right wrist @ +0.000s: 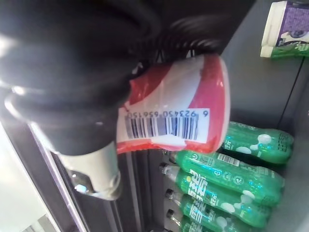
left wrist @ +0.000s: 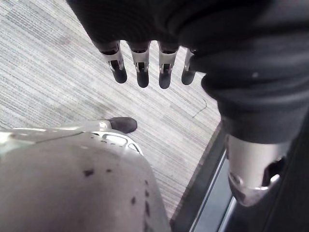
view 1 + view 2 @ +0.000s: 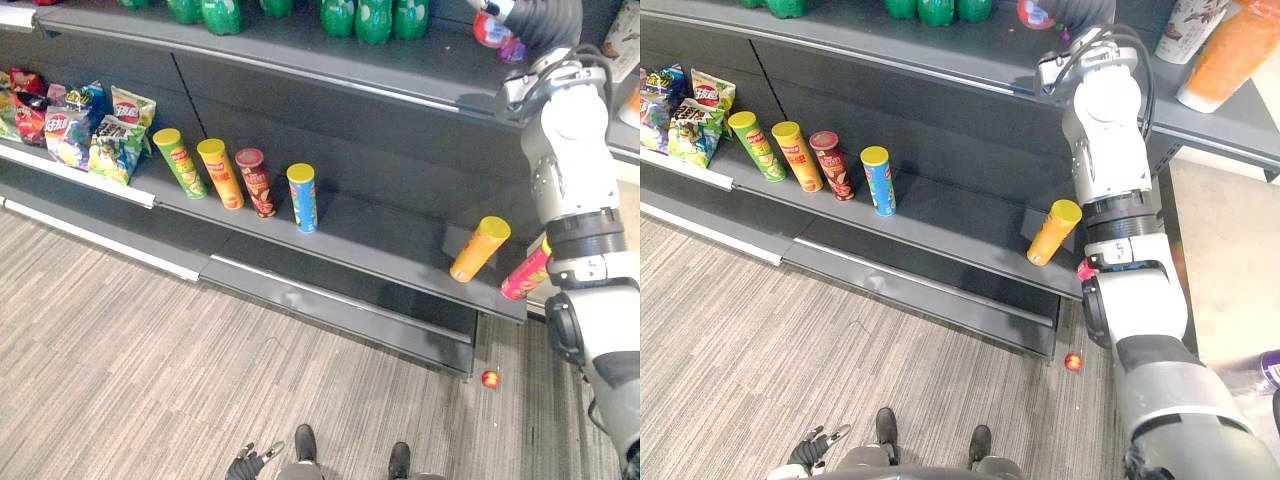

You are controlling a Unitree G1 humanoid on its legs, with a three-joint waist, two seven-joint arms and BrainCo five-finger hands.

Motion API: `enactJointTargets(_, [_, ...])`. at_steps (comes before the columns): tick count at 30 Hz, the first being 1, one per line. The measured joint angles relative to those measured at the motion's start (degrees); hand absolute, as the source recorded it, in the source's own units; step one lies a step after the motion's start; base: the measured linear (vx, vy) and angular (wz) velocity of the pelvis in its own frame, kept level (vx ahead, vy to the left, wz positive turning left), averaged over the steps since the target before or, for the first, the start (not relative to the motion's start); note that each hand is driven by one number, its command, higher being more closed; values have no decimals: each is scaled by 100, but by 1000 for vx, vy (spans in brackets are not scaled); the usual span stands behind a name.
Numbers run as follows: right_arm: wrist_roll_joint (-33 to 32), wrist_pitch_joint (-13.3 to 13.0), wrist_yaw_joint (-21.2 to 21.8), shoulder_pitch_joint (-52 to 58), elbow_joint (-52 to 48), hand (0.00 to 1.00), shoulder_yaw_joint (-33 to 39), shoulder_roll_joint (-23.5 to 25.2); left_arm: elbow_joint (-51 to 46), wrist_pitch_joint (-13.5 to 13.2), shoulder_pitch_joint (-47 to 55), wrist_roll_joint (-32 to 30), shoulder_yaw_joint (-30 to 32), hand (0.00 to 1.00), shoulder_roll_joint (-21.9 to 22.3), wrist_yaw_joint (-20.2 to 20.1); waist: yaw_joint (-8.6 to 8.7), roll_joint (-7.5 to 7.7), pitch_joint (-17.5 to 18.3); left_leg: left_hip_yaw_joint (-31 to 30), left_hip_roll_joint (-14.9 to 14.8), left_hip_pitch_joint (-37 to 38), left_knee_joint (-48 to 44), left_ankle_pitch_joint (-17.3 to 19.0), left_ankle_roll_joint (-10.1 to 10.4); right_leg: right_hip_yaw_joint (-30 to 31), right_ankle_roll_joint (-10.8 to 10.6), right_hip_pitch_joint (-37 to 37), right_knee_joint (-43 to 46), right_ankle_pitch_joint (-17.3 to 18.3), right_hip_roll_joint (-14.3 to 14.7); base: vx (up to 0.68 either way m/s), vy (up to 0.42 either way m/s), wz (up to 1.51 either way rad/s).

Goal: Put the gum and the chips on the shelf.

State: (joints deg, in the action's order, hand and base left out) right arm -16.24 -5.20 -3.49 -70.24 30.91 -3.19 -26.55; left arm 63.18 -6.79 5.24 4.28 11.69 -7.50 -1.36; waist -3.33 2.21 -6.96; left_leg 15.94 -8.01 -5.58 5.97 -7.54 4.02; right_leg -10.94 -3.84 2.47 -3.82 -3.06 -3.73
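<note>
My right arm reaches up to the top shelf (image 3: 420, 75). There my right hand (image 1: 72, 72) is shut on a red and white gum tub (image 1: 178, 101), which shows as a red spot (image 3: 490, 30) beside green bottles. On the middle shelf (image 3: 380, 245) stand several chip cans: green (image 3: 180, 163), yellow (image 3: 220, 173), dark red (image 3: 256, 182) and blue (image 3: 302, 197). Further right an orange can (image 3: 479, 249) leans, with a pink can (image 3: 525, 272) tilted at the shelf's right end. My left hand (image 2: 140, 67) hangs low over the floor, open and holding nothing.
Chip bags (image 3: 90, 130) fill the shelf's left end. Green bottles (image 3: 370, 18) line the top shelf, and a cup (image 3: 1188, 25) and an orange container (image 3: 1230, 50) stand to the right. A small red ball (image 3: 490, 378) lies on the floor below the shelf's right corner.
</note>
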Motion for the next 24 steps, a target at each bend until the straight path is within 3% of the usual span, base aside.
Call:
enactJointTargets(8, [-5, 147, -107, -196, 380, 100, 350, 141, -205, 1, -105, 1, 46, 0, 18, 60, -21, 31, -258, -47, 12, -49, 0, -19, 5, -35, 1, 30, 4, 0, -3, 22, 6, 2])
enactJointTargets(24, [-4, 144, -112, -39, 825, 100, 812, 352, -279, -3, -158, 0, -7, 0, 36, 104, 9, -7, -439, 56, -25, -4, 0, -31, 14, 47, 4, 56, 59, 2, 23, 10, 0, -2])
